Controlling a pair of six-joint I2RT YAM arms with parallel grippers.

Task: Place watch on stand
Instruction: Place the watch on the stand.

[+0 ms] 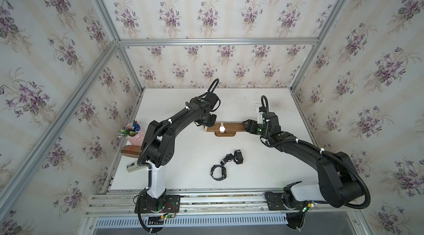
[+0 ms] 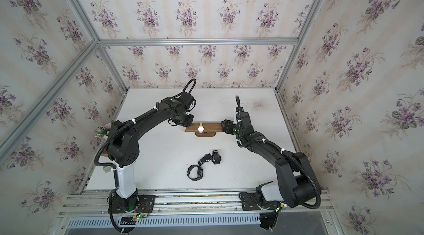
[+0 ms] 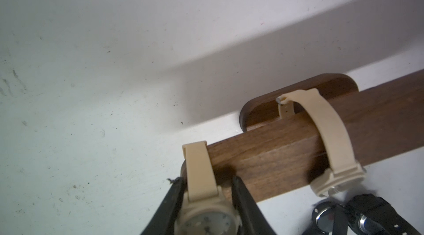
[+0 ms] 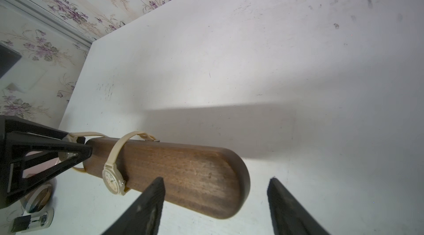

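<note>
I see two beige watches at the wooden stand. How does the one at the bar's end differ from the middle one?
The end watch sits inside the left claw; the middle watch is clear of any claw. The end watch's strap lies at the very tip of the stand; the middle watch's strap wraps the bar nearer its middle. Both are beige with pale dials.

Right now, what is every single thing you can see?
table: one, white, under everything.
stand: one, dark brown, mid-table.
middle watch: one, beige, strapped round the stand's bar.
end watch: one, beige, on the bar's left end.
black watches: three, black, together near the front.
cup: one, pink, holding pens, table's left edge.
box: one, brown with red tape, beside the cup.
left claw: one, black, closed on the end watch.
right claw: one, black, open at the bar's other end.
</note>
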